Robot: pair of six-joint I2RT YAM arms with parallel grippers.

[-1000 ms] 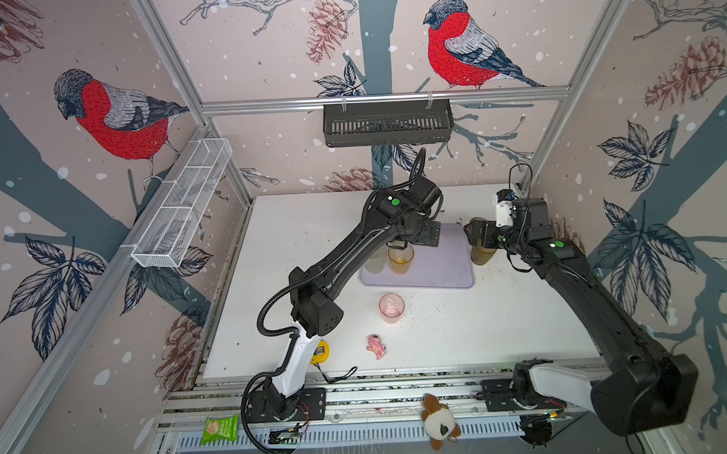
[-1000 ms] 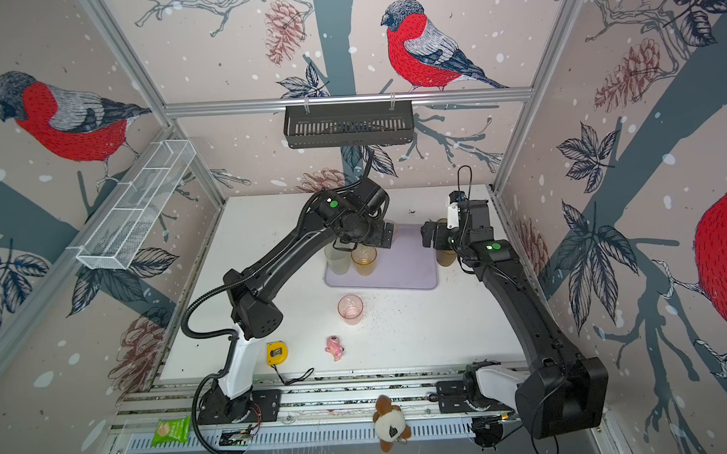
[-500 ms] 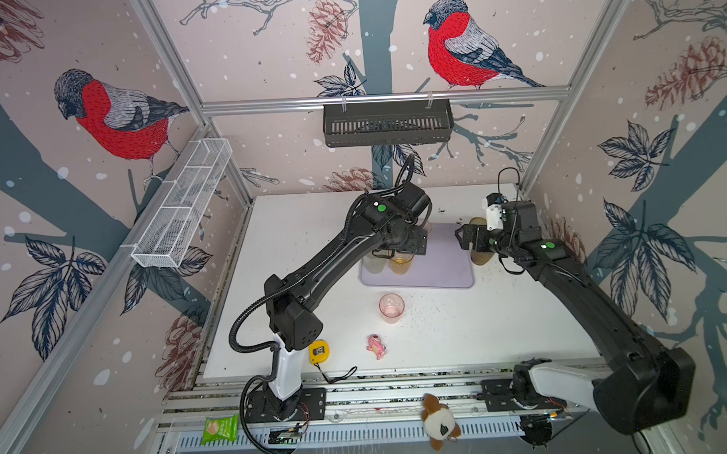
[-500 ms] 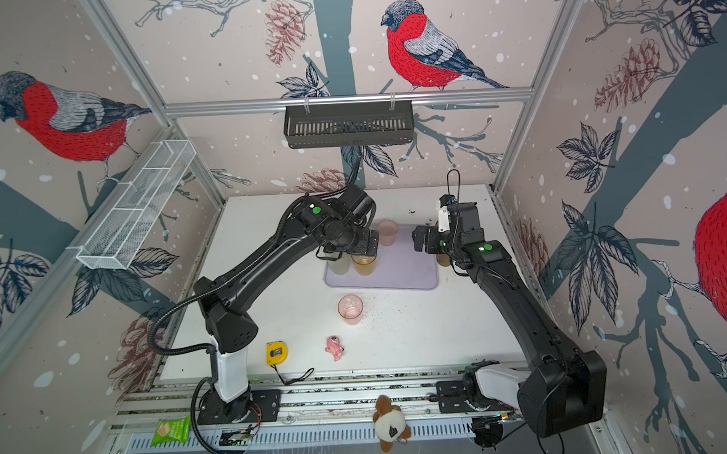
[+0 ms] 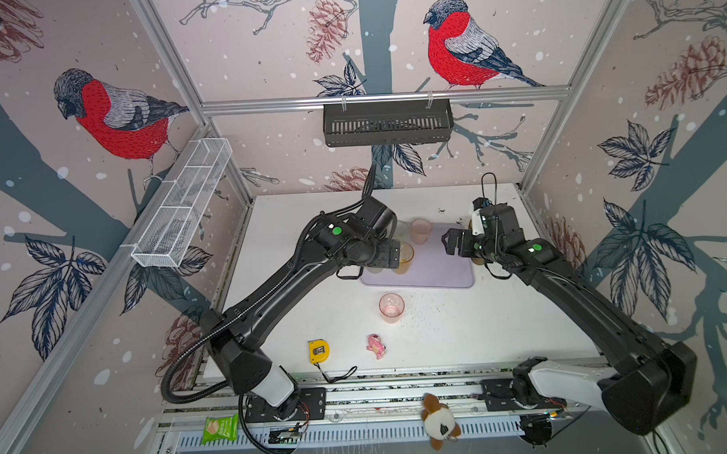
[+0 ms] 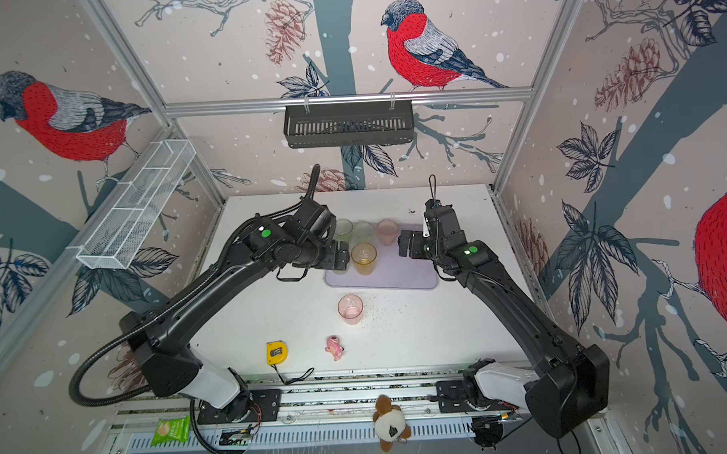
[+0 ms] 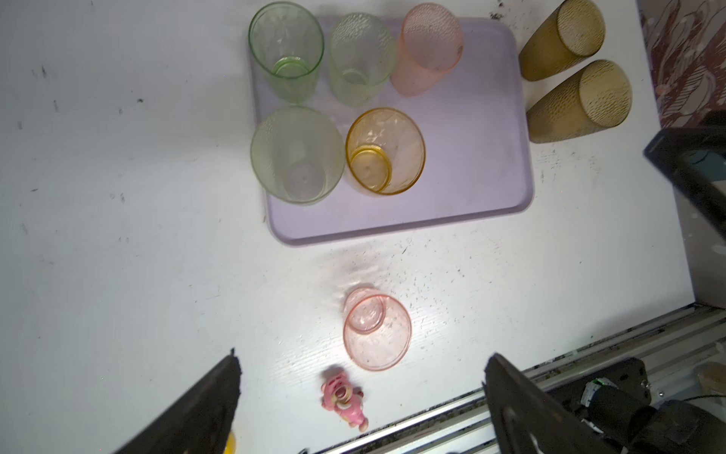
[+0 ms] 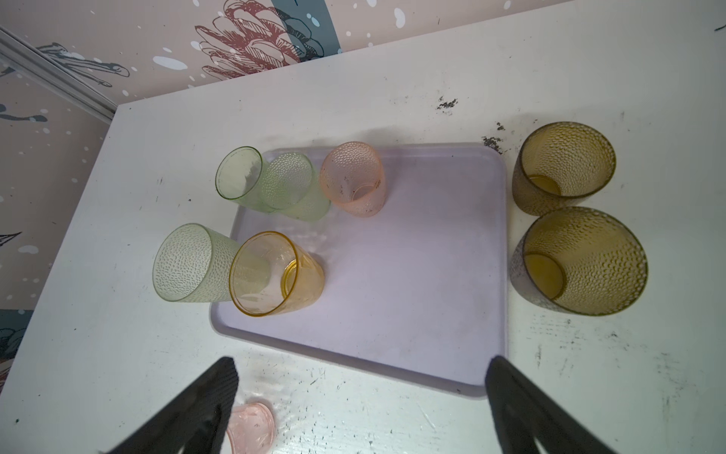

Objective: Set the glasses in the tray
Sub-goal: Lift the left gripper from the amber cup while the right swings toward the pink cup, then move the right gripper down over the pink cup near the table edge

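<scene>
with left claw (image 7: pixel 361 355) and right claw (image 8: pixel 362 361) spread empty by the tray (image 7: pixel 471 157) of five glasses (image 7: pixel 385 151), best to lower squarely around the upright pink glass (image 7: pixel 377 334) nearer the worktop's (image 7: pixel 118 236) front edge and squeeze gently.

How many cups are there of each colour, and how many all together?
Green cup: 1
Pale frosted cups: 2
Amber-yellow cup: 1
Pink cups: 2
Brown cups: 2
Total: 8
</scene>
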